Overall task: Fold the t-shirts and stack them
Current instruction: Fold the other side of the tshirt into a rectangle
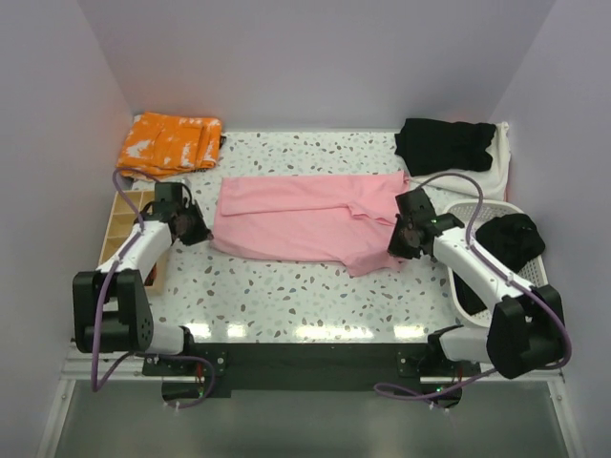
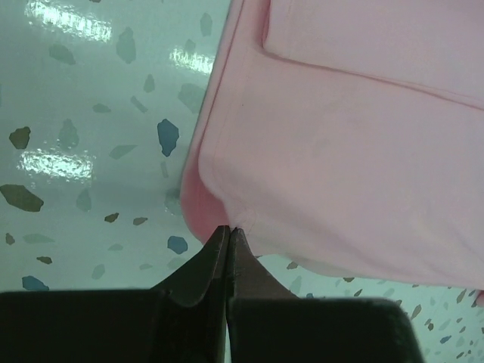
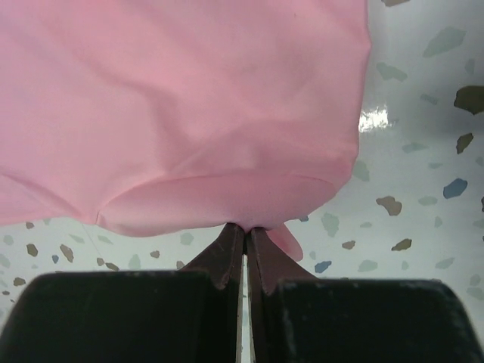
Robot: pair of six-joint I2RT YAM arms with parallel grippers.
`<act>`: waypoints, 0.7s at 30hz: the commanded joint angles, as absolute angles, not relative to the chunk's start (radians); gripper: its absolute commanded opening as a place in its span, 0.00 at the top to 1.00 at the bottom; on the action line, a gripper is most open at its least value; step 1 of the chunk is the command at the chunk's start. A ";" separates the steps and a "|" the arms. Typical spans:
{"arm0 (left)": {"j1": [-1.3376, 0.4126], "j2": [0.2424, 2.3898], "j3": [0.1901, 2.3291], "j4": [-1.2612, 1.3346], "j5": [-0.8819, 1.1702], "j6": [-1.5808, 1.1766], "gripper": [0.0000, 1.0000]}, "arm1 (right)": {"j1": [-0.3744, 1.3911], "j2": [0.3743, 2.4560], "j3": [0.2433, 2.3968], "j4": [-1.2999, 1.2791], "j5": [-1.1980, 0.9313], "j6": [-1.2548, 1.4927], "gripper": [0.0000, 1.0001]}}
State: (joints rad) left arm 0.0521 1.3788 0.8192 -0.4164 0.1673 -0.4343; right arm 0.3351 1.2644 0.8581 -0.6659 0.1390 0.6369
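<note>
Speckled table [image 1: 286, 296] under pink t-shirt [image 1: 305, 221]

Overhead camera looks down; close wrist cameras share its pink t-shirt [image 1: 305, 215].

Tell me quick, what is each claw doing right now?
Left gripper: shut, pinching an edge of the pink shirt.
Right gripper: shut, pinching the pink shirt too.

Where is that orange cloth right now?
In the overhead view, the orange cloth lies at the table's far left corner, beyond the left gripper and up-left of the pink shirt.
</note>
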 commanded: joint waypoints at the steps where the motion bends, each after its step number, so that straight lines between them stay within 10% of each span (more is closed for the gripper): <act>1: 0.057 1.439 0.893 -0.336 0.186 -0.426 1.00 | 0.296 1.351 0.960 -0.629 0.103 0.591 1.00; 21: 0.058 1.822 1.190 -0.252 0.207 -0.457 1.00 | 0.183 1.768 1.331 -0.617 0.017 0.489 1.00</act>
State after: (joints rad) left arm 0.0521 1.7584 1.1206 -0.3126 0.1864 -0.4408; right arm 0.1940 1.7153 1.2449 -0.6418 0.0315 0.5278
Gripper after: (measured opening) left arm 0.018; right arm 0.012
